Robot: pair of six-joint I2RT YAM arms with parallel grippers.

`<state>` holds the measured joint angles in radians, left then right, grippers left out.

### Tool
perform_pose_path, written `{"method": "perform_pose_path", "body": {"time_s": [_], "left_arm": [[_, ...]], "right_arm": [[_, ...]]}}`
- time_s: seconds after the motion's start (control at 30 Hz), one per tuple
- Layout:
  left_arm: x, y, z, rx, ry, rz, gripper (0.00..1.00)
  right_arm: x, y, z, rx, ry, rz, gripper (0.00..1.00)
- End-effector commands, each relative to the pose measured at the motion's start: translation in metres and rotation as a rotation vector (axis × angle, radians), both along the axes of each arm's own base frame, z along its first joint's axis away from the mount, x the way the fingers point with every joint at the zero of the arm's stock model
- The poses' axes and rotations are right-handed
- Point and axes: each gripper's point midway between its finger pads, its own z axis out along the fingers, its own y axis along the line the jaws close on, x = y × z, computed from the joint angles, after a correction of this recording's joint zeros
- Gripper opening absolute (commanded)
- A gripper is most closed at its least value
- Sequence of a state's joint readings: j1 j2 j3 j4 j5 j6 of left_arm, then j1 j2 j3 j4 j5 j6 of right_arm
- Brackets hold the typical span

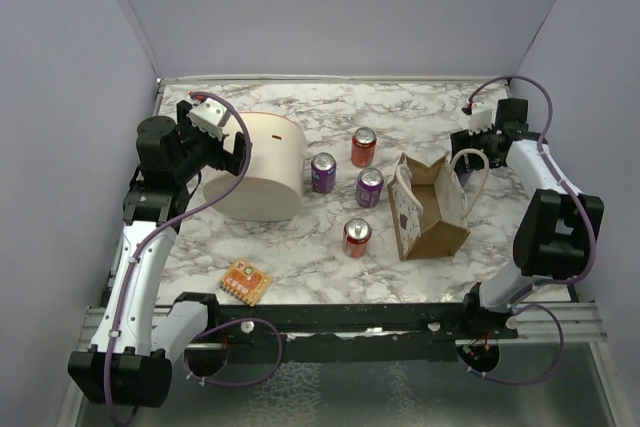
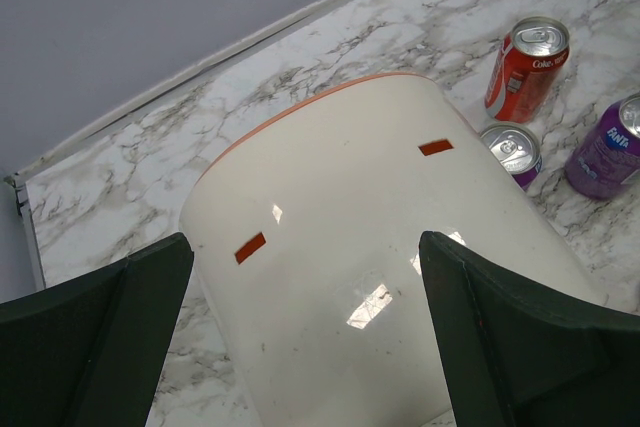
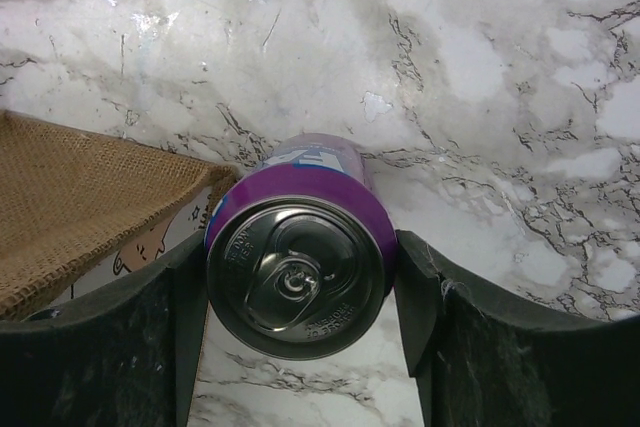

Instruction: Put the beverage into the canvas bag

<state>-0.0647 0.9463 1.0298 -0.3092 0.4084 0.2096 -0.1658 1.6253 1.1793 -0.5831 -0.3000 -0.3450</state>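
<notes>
Right wrist: gripper (image 3: pixel 300 265) seemingly pinches purple can (image 3: pixel 297 282) beside canvas bag (image 3: pixel 80 197).

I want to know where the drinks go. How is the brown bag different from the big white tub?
The canvas bag is tan-brown and boxy; the tub is cream and round with an orange rim. The bag stands upright with its mouth open upward; the tub seems to lie on its side. The bag has two whitish loop handles; the tub shows none. Both sit on the marble table.
</notes>
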Motion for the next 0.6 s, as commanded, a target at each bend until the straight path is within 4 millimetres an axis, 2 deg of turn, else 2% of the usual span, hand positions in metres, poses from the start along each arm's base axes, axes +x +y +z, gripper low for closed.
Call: {"method": "perform_pose_path", "body": {"time_s": [0.0,0.1,0.33,0.57], "left_arm": [[-0.004,-0.002,0.005,0.000,-0.021,-0.022,0.99],[-0.004,-0.002,0.005,-0.002,-0.020,-0.025,0.99],[-0.004,-0.003,0.004,-0.005,-0.021,-0.032,0.99],[-0.005,-0.004,0.004,-0.006,-0.023,-0.035,0.99]], "right_arm": [[0.016,-0.008,0.037,-0.030,-0.090,-0.024,0.41],[0.020,-0.008,0.068,-0.033,-0.150,-0.028,0.29],[0.017,0.000,0.158,-0.015,-0.314,-0.011,0.02],[-0.004,0.023,0.248,0.042,-0.470,0.064,0.01]]}}
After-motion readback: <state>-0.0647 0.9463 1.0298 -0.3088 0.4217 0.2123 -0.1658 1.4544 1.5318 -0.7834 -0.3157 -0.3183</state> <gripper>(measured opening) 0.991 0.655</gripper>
